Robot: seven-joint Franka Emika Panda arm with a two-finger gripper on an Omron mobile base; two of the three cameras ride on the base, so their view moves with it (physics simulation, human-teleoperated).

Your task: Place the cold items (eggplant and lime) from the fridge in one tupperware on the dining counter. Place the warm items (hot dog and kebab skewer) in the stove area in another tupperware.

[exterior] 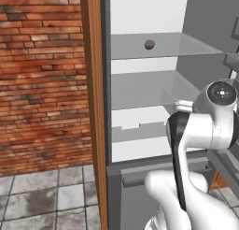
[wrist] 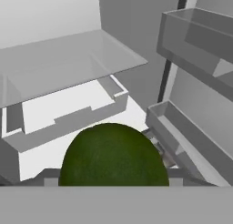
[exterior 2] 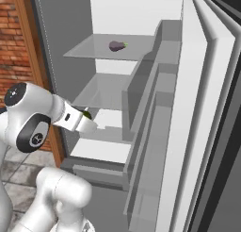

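End effector [exterior 2: 89,125], inside the open grey fridge [exterior 2: 141,85], grips the round dark-green lime [wrist: 113,155]; next, withdrawal toward the dining counter. The purple eggplant [exterior 2: 117,46] sits on the glass shelf above.

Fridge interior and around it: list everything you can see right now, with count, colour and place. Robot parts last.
eggplant: one, dark purple, on the top glass shelf of the fridge.
lime: one, dark green, right at the gripper, low in the hand view; in the right base view a green sliver shows at the hand.
glass shelves: two, clear grey, upper and middle of the fridge.
fridge door: one, white with grey bins, swung open on the right.
brick wall: one, red, left of the fridge.
floor tiles: grey, below the wall.
gripper: one, white hand reaching into the fridge, jaws closed on the lime.
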